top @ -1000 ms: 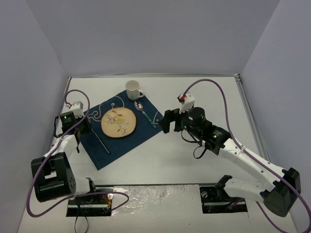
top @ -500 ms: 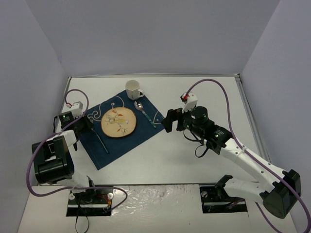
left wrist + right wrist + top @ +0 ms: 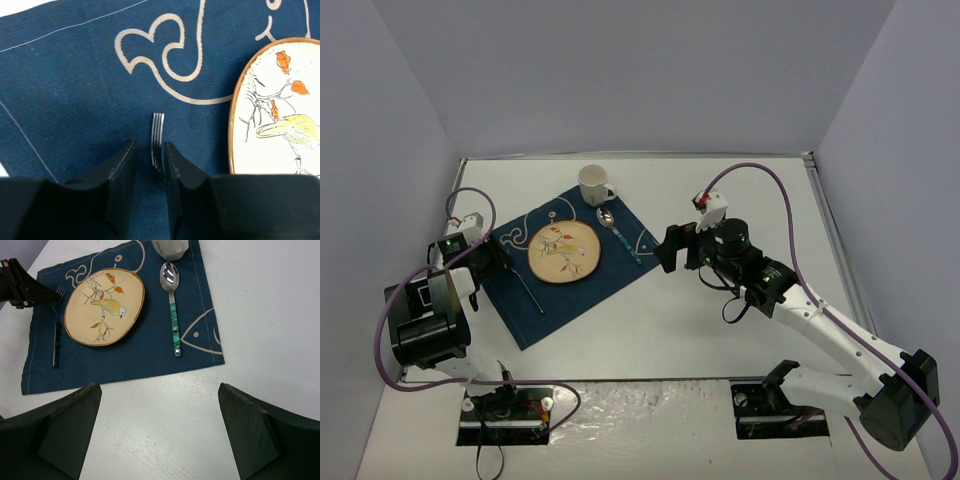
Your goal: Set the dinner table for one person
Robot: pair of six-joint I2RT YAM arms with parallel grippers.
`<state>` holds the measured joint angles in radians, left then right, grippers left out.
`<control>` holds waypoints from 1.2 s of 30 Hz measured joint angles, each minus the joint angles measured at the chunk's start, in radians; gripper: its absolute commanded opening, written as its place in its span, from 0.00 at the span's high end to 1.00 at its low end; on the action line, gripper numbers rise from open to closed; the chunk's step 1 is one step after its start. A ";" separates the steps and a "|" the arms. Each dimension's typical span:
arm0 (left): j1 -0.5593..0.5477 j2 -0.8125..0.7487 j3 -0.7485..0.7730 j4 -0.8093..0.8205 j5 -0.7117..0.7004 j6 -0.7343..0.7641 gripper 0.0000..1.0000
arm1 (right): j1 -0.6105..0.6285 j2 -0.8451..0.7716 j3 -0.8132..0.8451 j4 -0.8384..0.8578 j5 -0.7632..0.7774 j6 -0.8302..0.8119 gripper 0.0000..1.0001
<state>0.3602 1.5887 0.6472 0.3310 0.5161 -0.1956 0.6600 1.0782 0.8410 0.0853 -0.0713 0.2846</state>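
The white dinner table (image 3: 750,190) carries a dark blue placemat (image 3: 610,275). On the mat lie a bird-painted plate (image 3: 564,252), a spoon with a green handle (image 3: 617,232) to its right and a fork (image 3: 527,288) to its left. A white mug (image 3: 594,185) stands at the mat's far edge. My left gripper (image 3: 500,258) is low over the fork's tines (image 3: 157,131). Its jaws stand a narrow gap apart with the tines between their tips, and the fork lies flat on the mat. My right gripper (image 3: 670,250) hangs wide open and empty over bare table (image 3: 160,430), off the mat's near right edge.
Grey walls close in the table on the left, back and right. The right arm's purple cable (image 3: 760,175) loops over the right half of the table. In the right wrist view the plate (image 3: 105,305), spoon (image 3: 172,305), fork (image 3: 56,335) and left gripper (image 3: 25,287) show.
The left arm's elbow has moved forward, away from its base while its gripper stays at the fork's tines. The right gripper has shifted slightly back and right. The tableware has not moved.
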 measured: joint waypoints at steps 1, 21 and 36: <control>0.002 0.000 -0.001 0.000 -0.004 -0.003 0.68 | 0.000 0.000 0.000 0.000 -0.001 -0.001 0.00; 0.012 -0.096 -0.037 -0.101 -0.131 -0.045 0.58 | -0.013 0.000 -0.018 0.002 -0.016 -0.010 0.00; 0.021 -0.139 -0.036 -0.178 -0.194 -0.071 0.52 | -0.013 -0.018 -0.040 0.008 -0.023 -0.010 0.00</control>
<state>0.3813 1.4494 0.6109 0.1526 0.3216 -0.2666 0.6468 1.0598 0.8009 0.0933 -0.0939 0.2743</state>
